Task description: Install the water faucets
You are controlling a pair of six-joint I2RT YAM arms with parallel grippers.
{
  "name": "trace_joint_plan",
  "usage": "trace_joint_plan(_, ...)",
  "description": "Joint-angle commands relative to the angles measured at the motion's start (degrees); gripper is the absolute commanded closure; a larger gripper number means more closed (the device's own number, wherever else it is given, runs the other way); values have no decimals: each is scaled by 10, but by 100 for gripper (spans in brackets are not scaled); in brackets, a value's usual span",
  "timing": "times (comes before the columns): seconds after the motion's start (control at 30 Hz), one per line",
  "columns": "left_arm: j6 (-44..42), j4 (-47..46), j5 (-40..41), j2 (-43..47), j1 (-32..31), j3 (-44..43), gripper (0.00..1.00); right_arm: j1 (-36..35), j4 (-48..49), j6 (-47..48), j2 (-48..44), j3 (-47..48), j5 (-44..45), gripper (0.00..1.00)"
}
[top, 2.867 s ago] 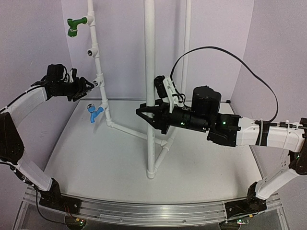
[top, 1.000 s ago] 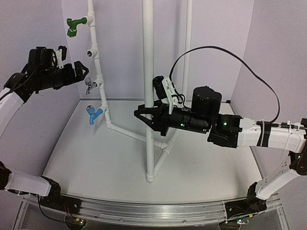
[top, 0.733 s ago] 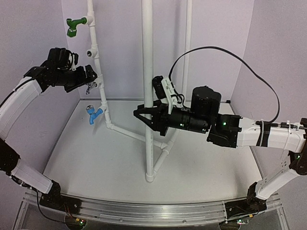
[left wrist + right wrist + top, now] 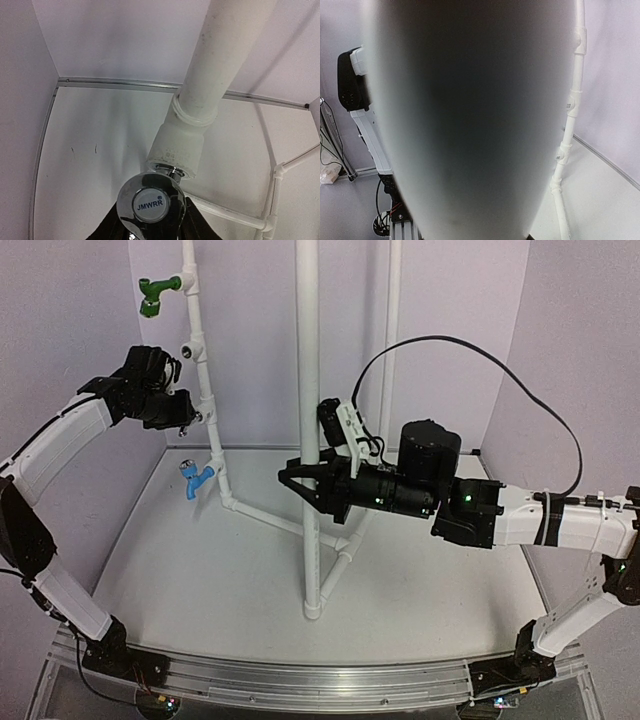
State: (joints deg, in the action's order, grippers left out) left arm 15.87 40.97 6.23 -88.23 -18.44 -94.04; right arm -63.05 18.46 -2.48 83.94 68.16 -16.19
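The left gripper (image 4: 188,412) is clasped on the silver faucet (image 4: 150,204): in the left wrist view its dark fingers (image 4: 106,232) press against both sides of the chrome body, whose round cap reads JMWRR and faces the camera. The faucet's neck meets the mouth of a white tee fitting (image 4: 176,151), and whether it is fully seated cannot be told. That fitting sits on the thin pipe (image 4: 206,380) that climbs above the back left corner of the bench (image 4: 200,590). Lower on the same pipe, just over that corner, the blue faucet (image 4: 196,474) hangs from its fitting with its spout down. Above the left gripper is an open tee (image 4: 194,346), and higher up is the green faucet (image 4: 155,295). The right gripper (image 4: 300,485) is clenched around the thick pipe (image 4: 308,360), which stands upright near the middle of the bench. In the right wrist view this pipe is a grey blur filling most of the frame. A black cable (image 4: 470,345) loops over the right arm toward the bench's right edge.
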Motion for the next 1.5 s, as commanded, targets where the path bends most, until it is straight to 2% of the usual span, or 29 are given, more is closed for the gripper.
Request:
trace_joint_plan(0.0,-66,-31,-5,21,-3,-15,73,-2,9,-67,5,14,-23,100)
trace_joint_plan(0.1,-108,-49,13,33,-22,5,83,-2,9,-64,8,16,-19,100)
trace_joint_plan(0.17,-155,-52,56,31,-72,12,85,-2,9,-64,9,15,-16,100)
trace_joint_plan(0.3,-249,-18,179,-7,-176,5,87,-2,9,-67,10,9,-4,100)
trace_joint_plan(0.4,-293,-6,271,-42,-223,17,88,-2,10,-67,12,10,-3,100)
trace_joint_plan(0.53,-358,-46,390,-65,-252,74,88,-2,9,-63,13,16,-6,100)
trace_joint_plan(0.6,-379,-75,426,-71,-257,95,82,-2,7,-61,13,18,-5,100)
trace_joint_plan(0.63,-380,-82,435,-74,-258,97,75,-2,6,-60,12,19,-4,100)
trace_joint_plan(0.67,-368,-74,431,-76,-258,87,61,-2,6,-59,12,18,-4,100)
trace_joint_plan(0.7,-347,-60,418,-74,-258,70,47,-2,6,-59,12,18,-3,100)
trace_joint_plan(0.8,-296,-21,339,-54,-257,34,15,-2,5,-63,10,15,-3,100)
trace_joint_plan(0.87,-278,-16,307,-32,-258,20,1,-2,5,-64,9,12,-3,100)
trace_joint_plan(1.03,-209,-8,217,42,-257,10,0,-2,5,-63,11,14,-3,100)
trace_joint_plan(1.17,-99,-38,127,130,-221,49,0,-2,5,-62,10,14,-6,100)
trace_joint_plan(1.33,38,-49,-87,195,-68,87,0,-2,6,-67,16,14,-18,100)
trace_joint_plan(1.47,115,-62,-252,187,61,97,0,-2,7,-66,18,18,-22,100)
